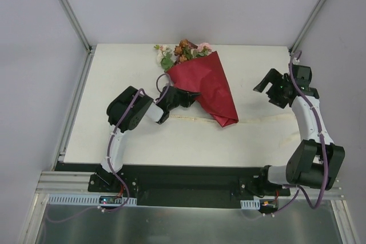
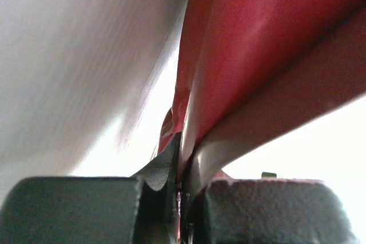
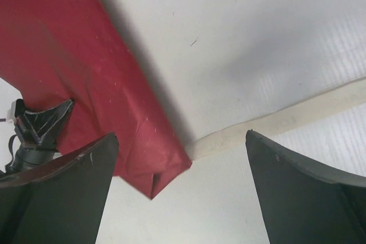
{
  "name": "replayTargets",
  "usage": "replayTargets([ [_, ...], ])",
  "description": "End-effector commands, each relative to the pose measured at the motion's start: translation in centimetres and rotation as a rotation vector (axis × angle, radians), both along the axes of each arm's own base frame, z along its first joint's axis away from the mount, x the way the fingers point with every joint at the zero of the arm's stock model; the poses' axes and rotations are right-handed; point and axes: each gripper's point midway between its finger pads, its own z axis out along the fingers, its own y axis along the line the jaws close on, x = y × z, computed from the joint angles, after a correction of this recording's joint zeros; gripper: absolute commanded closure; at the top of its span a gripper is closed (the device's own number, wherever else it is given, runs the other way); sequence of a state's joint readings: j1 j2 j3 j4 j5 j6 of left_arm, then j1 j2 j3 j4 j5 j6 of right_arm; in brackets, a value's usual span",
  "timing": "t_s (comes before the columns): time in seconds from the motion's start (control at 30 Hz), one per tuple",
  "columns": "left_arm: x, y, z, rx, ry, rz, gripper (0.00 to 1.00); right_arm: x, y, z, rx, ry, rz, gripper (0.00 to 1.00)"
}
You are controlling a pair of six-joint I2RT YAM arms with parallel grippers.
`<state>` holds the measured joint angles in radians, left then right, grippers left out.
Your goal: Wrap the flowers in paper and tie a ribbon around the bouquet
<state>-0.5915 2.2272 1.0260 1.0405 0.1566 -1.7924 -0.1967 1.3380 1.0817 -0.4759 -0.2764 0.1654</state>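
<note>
The bouquet lies in the middle of the table, the dark red paper [image 1: 205, 87] rolled into a cone whose tip points toward the near right. The flowers [image 1: 182, 52] stick out of its far end. My left gripper [image 1: 193, 96] is at the cone's left edge, and the left wrist view shows this gripper [image 2: 182, 161] shut on a fold of the paper [image 2: 257, 38]. The cream ribbon [image 1: 266, 120] lies flat across the table and passes under the cone's tip. My right gripper [image 1: 267, 87] hovers open to the right of the cone. Between the fingertips of the right gripper [image 3: 180, 136] I see the paper tip [image 3: 74, 67] and the ribbon [image 3: 286, 119].
The white table board [image 1: 103, 141] is bounded by metal frame posts [image 1: 68, 10] at the back corners. A black rail [image 1: 189, 178] carrying the arm bases runs along the near edge. The right arm's elbow [image 1: 314, 161] sits low at the near right corner.
</note>
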Motion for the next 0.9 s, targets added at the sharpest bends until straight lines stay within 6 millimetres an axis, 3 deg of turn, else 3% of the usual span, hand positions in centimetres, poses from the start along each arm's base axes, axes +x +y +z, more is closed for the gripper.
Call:
replayTargets([
  [0.0, -2.7, 1.2, 8.0, -0.181, -0.182, -0.174, 1.0, -0.2, 1.5, -1.4, -0.057, 0.029, 0.071, 0.04],
  [0.23, -5.7, 4.9, 8.5, -0.187, -0.211, -0.32, 1.0, -0.8, 5.2, -3.6, -0.038, 0.096, 0.171, 0.04],
  [0.43, -9.1, 7.1, 8.0, -0.138, -0.237, -0.507, 1.0, -2.2, 6.4, -4.6, -0.014, 0.134, 0.202, 0.04],
  [0.57, -11.8, 7.6, 5.6, -0.043, -0.214, -0.652, 1.0, -2.6, 6.1, -4.5, -0.028, 0.145, 0.202, 0.04],
  [0.67, -12.1, 8.6, 5.2, 0.062, -0.288, -0.692, 1.0, -2.9, 5.7, -4.7, -0.033, 0.17, 0.175, 0.04],
  [0.7, -12.5, 9.0, 4.4, 0.089, -0.221, -0.706, 1.0, -3.3, 5.2, -5.1, -0.044, 0.197, 0.146, 0.04],
  [0.77, -12.2, 9.5, 4.2, 0.194, -0.291, -0.726, 1.0, -3.9, 3.7, -5.5, -0.031, 0.234, 0.065, 0.04],
  [0.8, -12.3, 9.7, 3.7, 0.222, -0.235, -0.734, 1.0, -4.4, 3.3, -6.0, -0.003, 0.26, 0.02, 0.04],
  [0.87, -11.9, 9.9, 3.5, 0.28, -0.274, -0.734, 1.0, -4.8, 0.7, -6.4, 0.022, 0.288, -0.102, 0.04],
])
